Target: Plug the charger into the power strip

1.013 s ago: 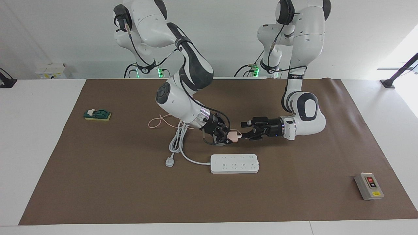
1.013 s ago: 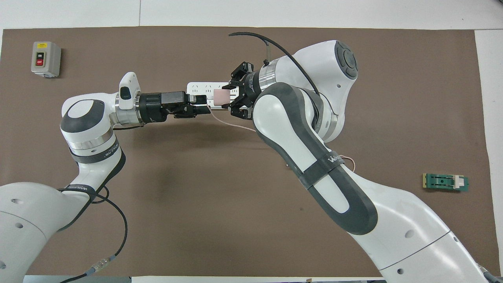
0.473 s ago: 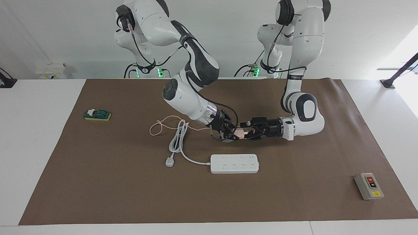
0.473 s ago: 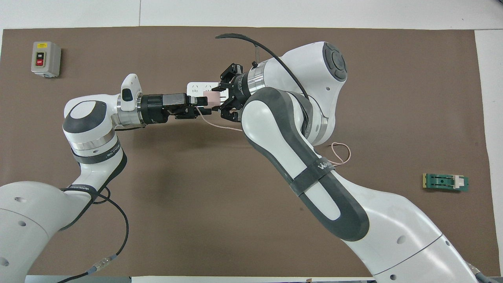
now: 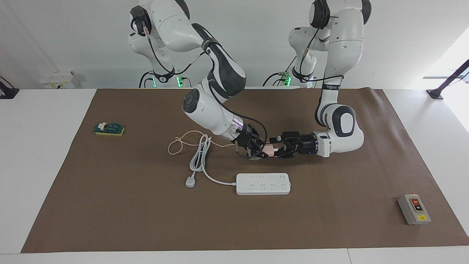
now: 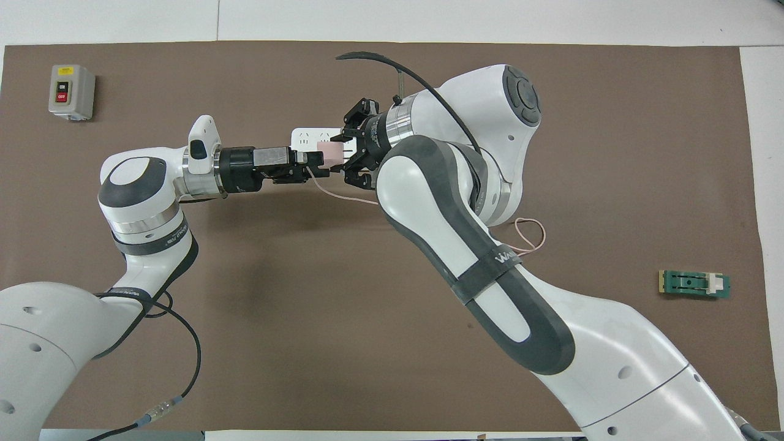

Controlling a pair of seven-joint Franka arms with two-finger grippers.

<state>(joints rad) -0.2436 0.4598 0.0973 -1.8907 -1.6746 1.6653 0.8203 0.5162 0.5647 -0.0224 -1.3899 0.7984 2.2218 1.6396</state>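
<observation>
The pale pink charger [image 5: 270, 149] hangs in the air, a little nearer the robots than the power strip [image 5: 263, 183]. My right gripper [image 5: 261, 150] is shut on it, and the thin pink cable [image 5: 183, 137] trails back to a loop on the mat. My left gripper [image 5: 277, 149] lies level and open, its fingertips reaching the charger's free end. In the overhead view the charger [image 6: 331, 151] sits between the right gripper [image 6: 350, 153] and the left gripper [image 6: 318, 164]. There both arms cover most of the power strip [image 6: 304, 136].
The strip's thick white cord runs to a white three-pin plug [image 5: 189, 182] lying on the brown mat. A grey box with red and black buttons [image 5: 414, 209] stands toward the left arm's end. A green block [image 5: 109, 128] lies toward the right arm's end.
The right arm carried the charger up and toward the left gripper, dragging the pink cable along. The gap between the two grippers has closed. The left arm shifted only slightly.
</observation>
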